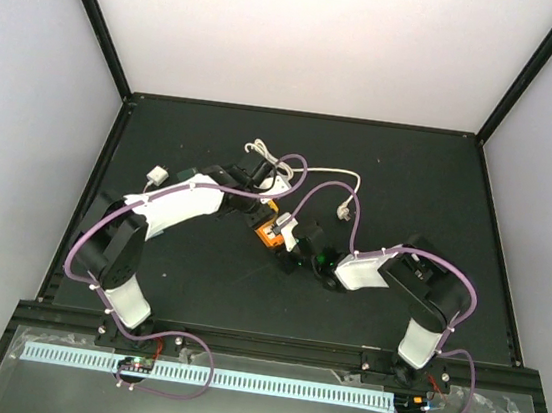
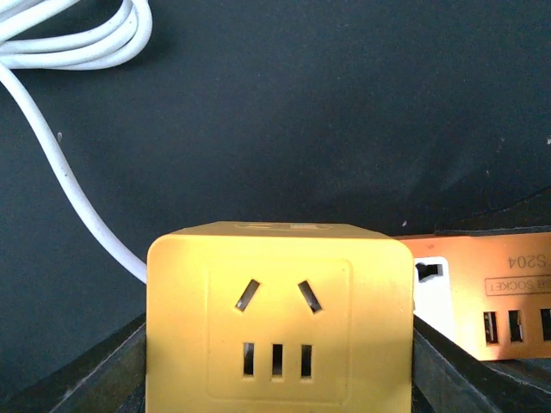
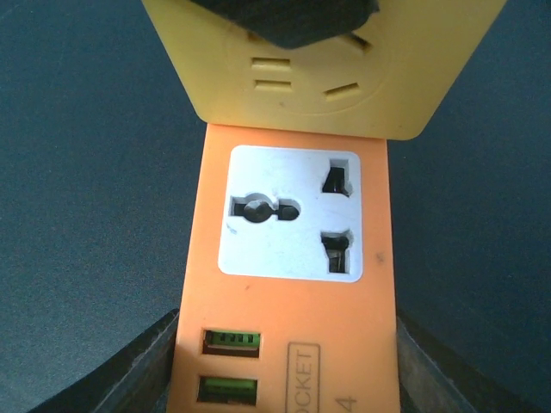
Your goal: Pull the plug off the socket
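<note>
The orange socket block (image 3: pixel 288 344) lies between my right gripper's (image 3: pixel 288 370) fingers (image 3: pixel 138 374), which are shut on its sides. Its white outlet face holds nothing. In the top view the socket (image 1: pixel 273 234) is at the mat's middle, with the right gripper (image 1: pixel 298 243) beside it. My left gripper (image 2: pixel 280 353) is shut on a yellow cube outlet (image 2: pixel 280 318) at the socket's far end (image 2: pixel 508 301). I cannot tell whether the two are joined. The small white plug (image 1: pixel 341 212) lies on the mat at the end of its cream cord (image 1: pixel 321 172), apart from the socket.
The cord's coil (image 1: pixel 260 150) lies behind the left gripper, and it shows in the left wrist view (image 2: pixel 77 43). A small white block (image 1: pixel 157 176) sits by the left arm. Raised edges (image 1: pixel 302 116) frame the dark mat.
</note>
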Robot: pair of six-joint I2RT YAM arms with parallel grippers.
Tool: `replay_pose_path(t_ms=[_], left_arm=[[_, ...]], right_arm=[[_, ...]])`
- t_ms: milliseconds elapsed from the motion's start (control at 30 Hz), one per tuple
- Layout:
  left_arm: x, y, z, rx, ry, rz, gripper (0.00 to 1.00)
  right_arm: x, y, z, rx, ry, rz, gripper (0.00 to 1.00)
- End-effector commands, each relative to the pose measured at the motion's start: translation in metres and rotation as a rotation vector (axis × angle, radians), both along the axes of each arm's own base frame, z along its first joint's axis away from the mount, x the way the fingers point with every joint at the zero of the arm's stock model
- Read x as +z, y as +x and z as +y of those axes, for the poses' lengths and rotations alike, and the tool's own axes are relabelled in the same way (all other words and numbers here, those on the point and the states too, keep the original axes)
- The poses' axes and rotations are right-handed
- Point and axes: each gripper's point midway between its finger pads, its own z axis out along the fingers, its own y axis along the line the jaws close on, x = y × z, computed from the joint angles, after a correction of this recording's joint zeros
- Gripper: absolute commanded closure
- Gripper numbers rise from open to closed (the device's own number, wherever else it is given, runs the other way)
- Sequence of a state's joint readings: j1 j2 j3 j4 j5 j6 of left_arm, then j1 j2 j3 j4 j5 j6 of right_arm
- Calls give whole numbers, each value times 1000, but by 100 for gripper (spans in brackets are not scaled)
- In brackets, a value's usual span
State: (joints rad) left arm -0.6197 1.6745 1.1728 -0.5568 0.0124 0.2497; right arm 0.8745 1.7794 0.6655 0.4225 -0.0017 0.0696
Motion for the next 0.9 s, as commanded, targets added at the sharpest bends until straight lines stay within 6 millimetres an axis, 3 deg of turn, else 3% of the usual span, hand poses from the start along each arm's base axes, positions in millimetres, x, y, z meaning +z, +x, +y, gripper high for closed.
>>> replay_pose_path(t_ms=[0, 267, 567, 867], left_arm=[[37, -33, -47, -169, -248, 89, 99], [53, -41, -58, -202, -385, 186, 98], [48, -12, -27, -104, -67, -121, 99], [51, -17, -24, -116, -46, -100, 98]], right_arm=[[-34, -14, -12, 19, -100, 78, 99], [-34, -13, -11, 19, -99, 81, 99], [-38, -14, -11, 21, -106, 96, 99], [-39, -14, -12, 16, -107, 98, 99]])
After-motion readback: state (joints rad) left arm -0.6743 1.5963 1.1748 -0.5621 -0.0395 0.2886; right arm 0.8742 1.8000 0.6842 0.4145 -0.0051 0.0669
